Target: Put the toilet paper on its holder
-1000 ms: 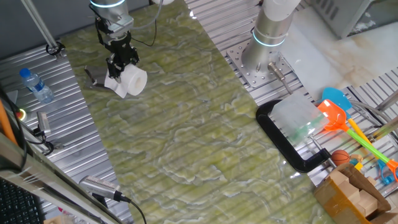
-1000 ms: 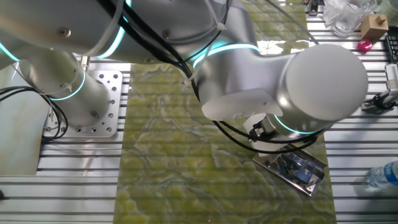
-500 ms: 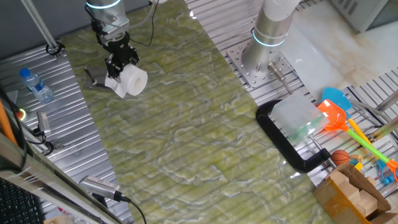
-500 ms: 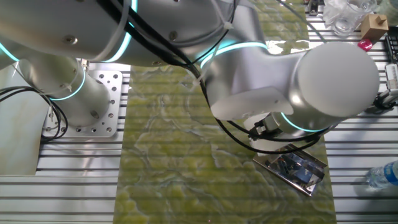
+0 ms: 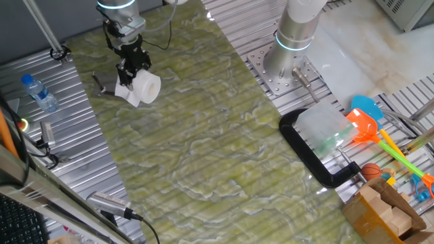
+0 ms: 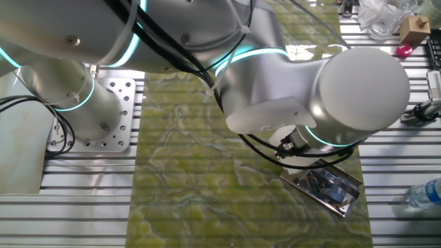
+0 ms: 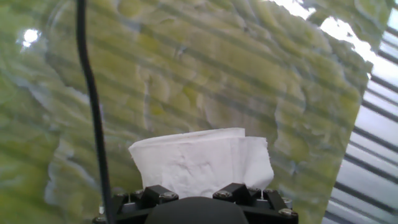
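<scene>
Gripping toilet paper, gripper beside holder

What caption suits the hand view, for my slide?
Gripper holding toilet paper above the green marbled table.

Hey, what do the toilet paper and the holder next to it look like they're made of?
The toilet paper looks like soft white tissue: matte, plump, with a loose crinkled sheet end in the hand view. The holder appears to be dark-grey metal, since its flat plate gives shiny reflections in the other fixed view; a coated finish can't be ruled out. The end effector sits at the roll.
</scene>
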`<state>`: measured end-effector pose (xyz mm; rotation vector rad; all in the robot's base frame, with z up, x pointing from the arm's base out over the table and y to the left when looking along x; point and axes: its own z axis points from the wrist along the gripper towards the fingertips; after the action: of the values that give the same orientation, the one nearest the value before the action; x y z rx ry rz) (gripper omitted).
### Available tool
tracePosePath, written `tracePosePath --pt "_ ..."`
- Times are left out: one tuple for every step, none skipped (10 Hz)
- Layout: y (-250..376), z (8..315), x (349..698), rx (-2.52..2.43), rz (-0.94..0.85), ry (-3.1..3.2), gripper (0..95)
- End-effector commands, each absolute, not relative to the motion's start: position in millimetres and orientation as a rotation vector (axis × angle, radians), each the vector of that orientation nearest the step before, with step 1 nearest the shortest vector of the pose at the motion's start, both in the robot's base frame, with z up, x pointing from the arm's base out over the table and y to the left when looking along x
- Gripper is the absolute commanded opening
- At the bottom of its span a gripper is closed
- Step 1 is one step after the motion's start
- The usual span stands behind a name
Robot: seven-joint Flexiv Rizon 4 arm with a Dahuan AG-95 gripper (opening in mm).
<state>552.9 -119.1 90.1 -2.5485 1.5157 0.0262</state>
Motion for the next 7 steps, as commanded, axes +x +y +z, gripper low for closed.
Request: tracePosePath --pt "-122 92 551 -2.564 0.005 1.493 0.0" --pt "-125 92 551 -2.571 0.001 1.480 0.0" --pt "-128 92 550 -2.569 -0.002 1.480 0.0" --pt "-132 89 549 -2.561 -0.002 1.477 0.0" --pt "-134 87 549 -2.559 -0.007 1.469 0.0" --pt "-136 85 549 -2.566 -0.016 1.450 0.0" --pt "-137 86 550 -2.578 -0.019 1.432 0.0"
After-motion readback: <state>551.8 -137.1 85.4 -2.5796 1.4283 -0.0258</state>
